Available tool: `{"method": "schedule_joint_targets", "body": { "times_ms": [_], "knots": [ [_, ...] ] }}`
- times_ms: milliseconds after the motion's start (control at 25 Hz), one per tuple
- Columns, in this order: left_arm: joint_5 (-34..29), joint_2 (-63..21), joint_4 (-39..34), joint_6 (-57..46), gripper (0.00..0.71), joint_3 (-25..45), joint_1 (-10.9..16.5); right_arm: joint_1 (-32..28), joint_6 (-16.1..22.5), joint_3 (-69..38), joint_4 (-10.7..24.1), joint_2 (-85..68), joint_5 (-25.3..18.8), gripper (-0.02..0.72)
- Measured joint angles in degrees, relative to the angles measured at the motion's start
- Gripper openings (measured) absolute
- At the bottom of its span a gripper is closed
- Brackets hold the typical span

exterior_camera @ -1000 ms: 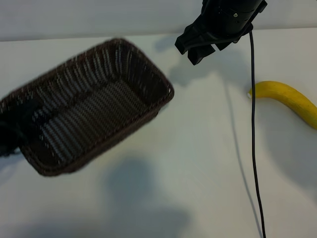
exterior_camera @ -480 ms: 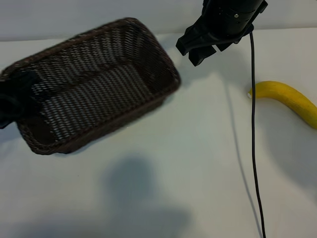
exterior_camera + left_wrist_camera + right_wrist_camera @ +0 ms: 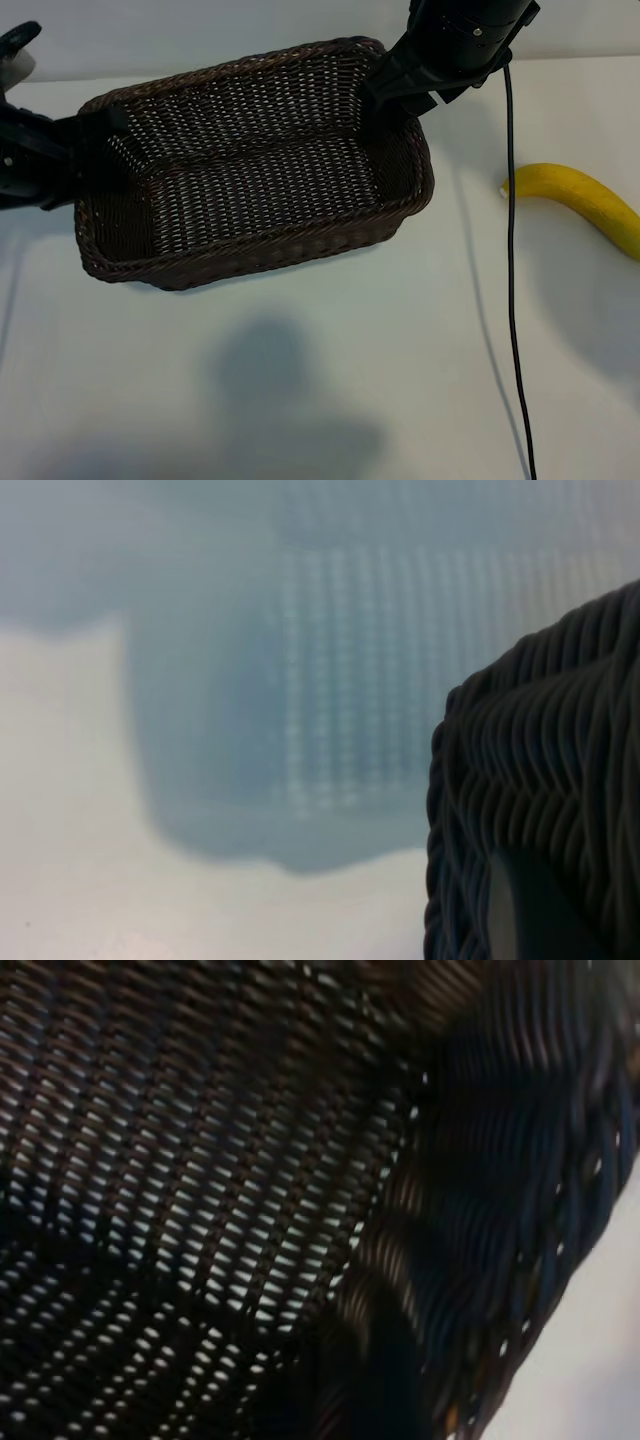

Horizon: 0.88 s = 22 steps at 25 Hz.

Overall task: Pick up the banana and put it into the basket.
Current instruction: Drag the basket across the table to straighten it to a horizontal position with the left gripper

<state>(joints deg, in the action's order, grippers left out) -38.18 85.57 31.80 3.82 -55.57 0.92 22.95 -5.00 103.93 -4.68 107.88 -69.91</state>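
- Exterior view puts the banana [image 3: 585,203] on the white table [image 3: 330,400] at the far right, well apart from the right gripper [image 3: 400,85] and lower in that view.
- Lies with its long axis running from a pale tip near mid-right down toward the right edge, curved, part of it cut off by the frame.
- Nearer by far to the right arm; the left arm sits across the whole basket [image 3: 250,165] from it.
- Right gripper hangs over the basket's right end, pointing steeply down, jaws standing wide apart with nothing between them; right wrist view filled with basket weave [image 3: 200,1180] and a sliver of table.
- Left gripper [image 3: 85,150] closed narrowly on the basket's left end wall, holding it; left wrist view shows one finger [image 3: 530,910] against the braided rim [image 3: 520,780].
- Basket is held in the air, long axis left to right, over the upper middle of the table, empty inside.
- Black cable [image 3: 512,250] hangs from the right arm down past the banana's pale tip, just beside it; judged the one thing likely to snag or brush during a reach to the right.
- Basket's right wall directly beneath the right gripper; judged to need a lift or sideways clearance before any move toward the banana.
- Nothing else between gripper and banana, only bare table and shadow.
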Motion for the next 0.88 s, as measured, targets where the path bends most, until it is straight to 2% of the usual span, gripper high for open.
{"method": "schedule_joint_targets", "body": {
  "times_ms": [400, 880],
  "knots": [
    [-4.6, 2.7, -0.8, 6.3, 0.149, -3.1, 0.5, 0.0, 0.0, 0.0, 0.0, 0.0, 0.0, 0.570],
    [-5.7, 5.6, -0.9, 8.7, 0.149, -5.5, 0.5, 0.0, 0.0, 0.0, 0.0, 0.0, 0.0, 0.570]
  ]
}}
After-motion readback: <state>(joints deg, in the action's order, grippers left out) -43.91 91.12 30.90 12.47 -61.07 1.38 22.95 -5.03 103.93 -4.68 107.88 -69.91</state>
